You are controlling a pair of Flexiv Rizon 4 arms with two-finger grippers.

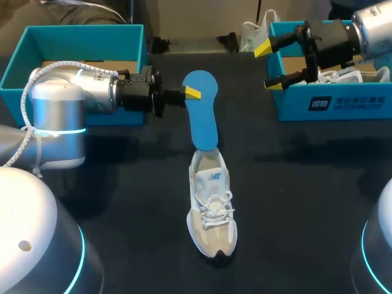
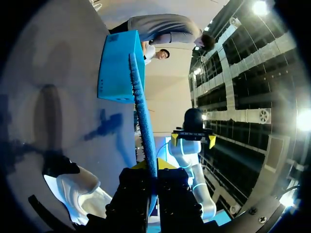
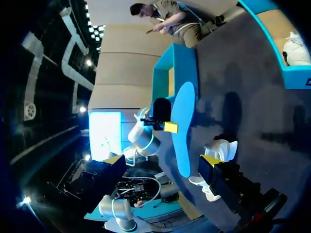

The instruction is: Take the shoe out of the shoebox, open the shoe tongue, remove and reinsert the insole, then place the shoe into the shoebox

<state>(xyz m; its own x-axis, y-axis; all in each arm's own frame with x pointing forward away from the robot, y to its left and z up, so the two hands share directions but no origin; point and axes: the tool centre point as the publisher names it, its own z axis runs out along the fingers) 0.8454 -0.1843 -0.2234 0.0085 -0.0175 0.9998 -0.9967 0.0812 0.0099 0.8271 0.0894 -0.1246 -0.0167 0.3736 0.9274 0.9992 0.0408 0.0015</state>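
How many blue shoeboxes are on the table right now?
2. The left box is far left, behind the left arm; the right box far right, under the right arm. None seems hidden.

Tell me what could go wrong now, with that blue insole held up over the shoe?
1. The left gripper pinches the insole only at one edge near its upper end, so the insole might twist or slip loose.
2. The shoe stands free on the table. The right gripper is open, off by the box, so pushing the insole in might tip or slide the shoe.
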